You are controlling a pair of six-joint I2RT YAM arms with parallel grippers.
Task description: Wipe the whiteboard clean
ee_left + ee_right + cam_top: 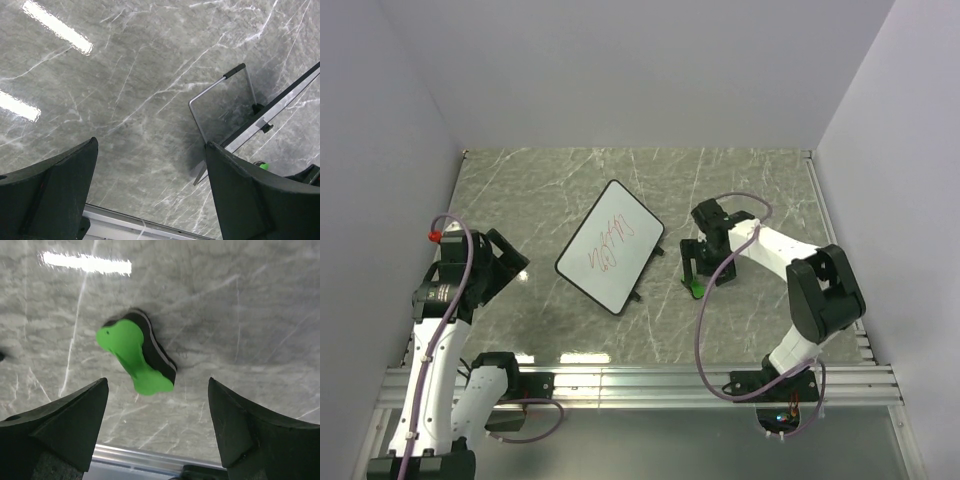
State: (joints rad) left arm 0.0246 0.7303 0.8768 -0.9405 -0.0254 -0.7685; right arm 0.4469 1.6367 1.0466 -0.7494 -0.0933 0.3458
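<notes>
the whiteboard, marked with red scribbles, is seen at the middle of the table. the right gripper is held wide open just above the green eraser, nothing grasped. the left gripper is likewise spread wide and empty, left of the board.

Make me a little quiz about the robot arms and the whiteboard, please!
1. True or false: the whiteboard is already wiped clean.
2. What lies on the table below the right gripper? A) a green eraser B) a red marker C) a cup
3. Fill in: the left gripper holds ____.
Key: 1 false, red scribbles are on it. 2 A. 3 nothing; its jaws are open, like the right one's.
</notes>
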